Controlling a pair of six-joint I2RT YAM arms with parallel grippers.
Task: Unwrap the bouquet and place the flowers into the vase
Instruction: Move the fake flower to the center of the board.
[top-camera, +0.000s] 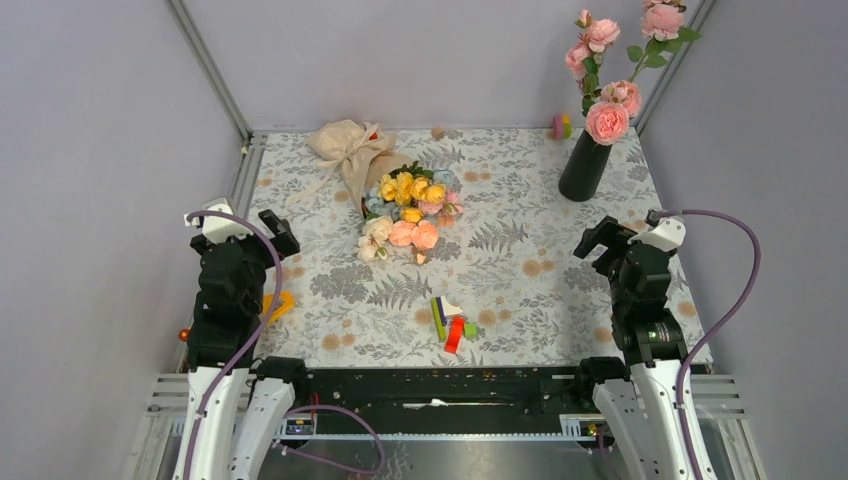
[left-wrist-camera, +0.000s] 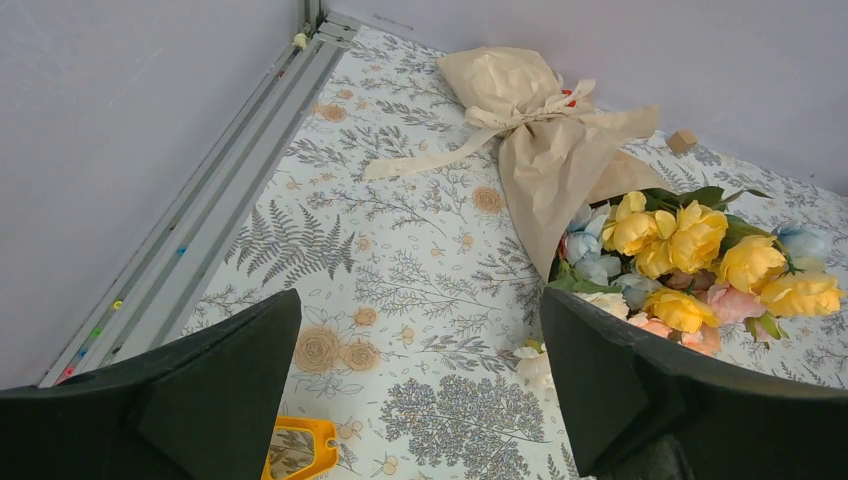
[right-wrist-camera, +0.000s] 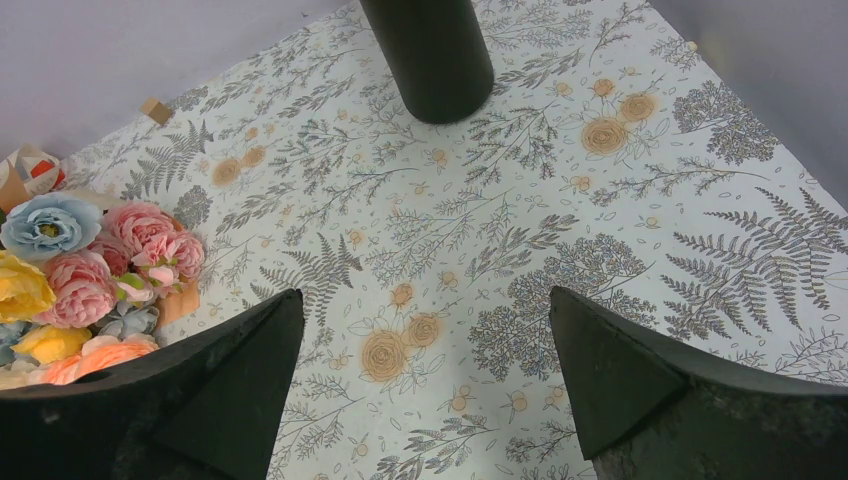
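Nearest, the left end effector and right end effector are poised over the near part of the tabletop, each with jaws wide apart and holding nothing. Between them, small coloured blocks lie on the fern-print cloth. Farther in, left of centre, the bouquet lies on its side, paper tied. The vase stands far right, holding pink roses. 3 plain grey walls enclose everything.

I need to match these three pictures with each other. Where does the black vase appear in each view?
Top external: the vase stands at the upper right, with pink roses in it.
Left wrist: not in it.
Right wrist: the vase is at top centre, and only its lower body shows.
Shared landmark: the bouquet, seen in all three views.
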